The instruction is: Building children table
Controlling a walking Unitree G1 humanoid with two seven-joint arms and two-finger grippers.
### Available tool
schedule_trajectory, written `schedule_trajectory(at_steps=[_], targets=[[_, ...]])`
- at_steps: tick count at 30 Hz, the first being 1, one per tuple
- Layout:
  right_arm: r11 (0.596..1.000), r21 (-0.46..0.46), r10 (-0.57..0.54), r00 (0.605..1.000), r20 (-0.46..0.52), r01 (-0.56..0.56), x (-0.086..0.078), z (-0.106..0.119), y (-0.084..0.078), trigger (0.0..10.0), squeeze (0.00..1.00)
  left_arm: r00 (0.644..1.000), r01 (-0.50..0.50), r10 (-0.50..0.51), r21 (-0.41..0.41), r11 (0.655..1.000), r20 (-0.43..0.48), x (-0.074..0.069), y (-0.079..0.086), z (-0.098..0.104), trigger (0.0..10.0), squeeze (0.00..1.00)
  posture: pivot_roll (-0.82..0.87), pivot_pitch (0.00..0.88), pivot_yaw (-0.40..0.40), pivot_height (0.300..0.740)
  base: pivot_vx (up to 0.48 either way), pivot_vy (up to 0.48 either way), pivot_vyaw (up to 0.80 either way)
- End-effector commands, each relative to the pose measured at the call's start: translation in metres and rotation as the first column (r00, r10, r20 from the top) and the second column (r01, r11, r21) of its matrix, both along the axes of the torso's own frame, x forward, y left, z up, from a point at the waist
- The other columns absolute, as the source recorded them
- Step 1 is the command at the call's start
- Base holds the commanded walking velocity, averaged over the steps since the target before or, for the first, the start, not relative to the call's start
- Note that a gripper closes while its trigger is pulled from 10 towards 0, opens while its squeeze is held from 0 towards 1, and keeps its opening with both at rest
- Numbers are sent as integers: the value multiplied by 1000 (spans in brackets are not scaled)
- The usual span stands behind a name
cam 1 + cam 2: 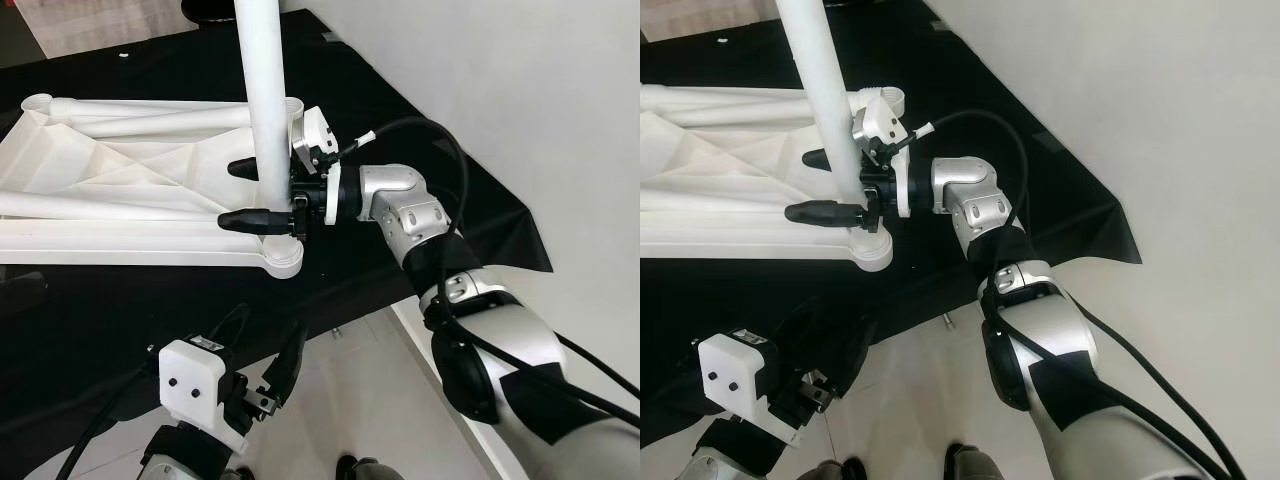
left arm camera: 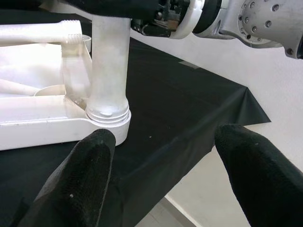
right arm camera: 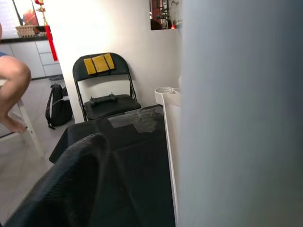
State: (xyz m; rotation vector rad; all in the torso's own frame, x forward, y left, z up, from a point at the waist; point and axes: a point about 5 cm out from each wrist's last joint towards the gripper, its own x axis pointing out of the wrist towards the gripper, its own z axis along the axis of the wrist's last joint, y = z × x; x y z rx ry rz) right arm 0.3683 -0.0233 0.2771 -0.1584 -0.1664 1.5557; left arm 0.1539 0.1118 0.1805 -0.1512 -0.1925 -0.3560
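White plastic leg [image 1: 266, 100] stands upright in the corner socket [image 1: 280, 255] of the upturned tabletop [image 1: 120, 190], right gripper [image 1: 262, 195] fingers open around it. Any sideways pull could cross-thread it. Left gripper [image 2: 165, 175] hangs open by the worktop's near edge.

White plastic tabletop [image 1: 120, 190], lying upside down on a black cloth-covered surface [image 1: 150, 300], ribbed underside facing up. One corner socket [image 1: 283, 258] lies close to the surface's near edge; a white tubular leg [image 1: 265, 100] stands upright in it, its threaded base seated in the socket collar. Further white legs [image 1: 150, 115] lie flat across the underside, running along its far side toward the far-right corner socket [image 1: 292, 108].
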Motion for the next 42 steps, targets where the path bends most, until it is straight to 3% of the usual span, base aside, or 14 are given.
schedule_trajectory(at_steps=[1,10,18,19,20,21,22,24,25,32,34,39,40,42], targets=[[998,5,66,998,6,-66,-5,1,12,0,0,1000,-3,3,0,1000,-15,-2,-1,-2,10000,0,74,222,-63,740,0,0,0],[999,22,46,999,20,-46,-2,1,7,0,0,1000,-2,2,-2,1000,-16,-2,-2,-3,10000,0,72,215,-62,740,0,0,0],[955,126,-264,964,-42,267,13,-7,-15,0,0,1000,-3,3,-4,1000,-20,-4,-2,-3,10000,0,78,210,-56,740,0,0,0],[865,106,-486,871,-69,490,18,-20,-14,0,0,1000,-2,2,-2,1000,-23,-5,-1,-4,10000,0,86,211,-54,740,0,0,0],[865,106,-486,871,-69,490,18,-20,-14,0,0,1000,-2,2,-2,1000,-23,-5,-1,-4,10000,0,86,211,-54,740,0,0,0],[696,68,-707,699,-109,715,16,-44,-20,0,0,1000,-1,1,-1,1000,-26,-5,-1,-4,10000,0,84,213,-54,740,0,0,0],[578,43,-806,578,-128,815,6,-61,-23,0,0,1000,1,-1,0,1000,-28,-6,-1,-4,10000,0,91,218,-55,740,0,0,0],[578,43,-806,578,-128,815,6,-61,-23,0,0,1000,1,-1,0,1000,-28,-6,-1,-4,10000,0,91,218,-55,740,0,0,0],[514,22,-846,511,-153,858,-7,-74,-20,0,0,1000,2,-2,1,1000,-29,-6,-1,-4,10000,0,92,222,-46,740,0,0,0],[575,55,-805,576,-144,817,-12,-67,3,0,0,999,6,-6,0,1000,-33,-5,-1,-5,10000,0,89,216,-53,740,0,0,0],[572,59,-809,575,-123,818,-9,-61,3,10000,0,1000,3,-3,-1,1000,-30,-5,-2,-4,10000,0,90,221,-57,740,0,0,0],[571,53,-813,573,-105,819,-6,-57,3,10000,0,1000,-2,2,-2,1000,-28,-5,-1,-4,10000,0,92,225,-60,740,0,0,0],[589,48,-800,590,-107,807,-8,-54,3,10000,1000,1000,-3,3,-3,1000,-28,-5,-1,-3,10000,0,92,227,-60,740,0,0,0],[618,46,-776,619,-123,785,-11,-48,4,10000,1000,1000,-4,4,-5,1000,-28,-6,-2,-3,10000,0,90,229,-59,740,0,0,0]])
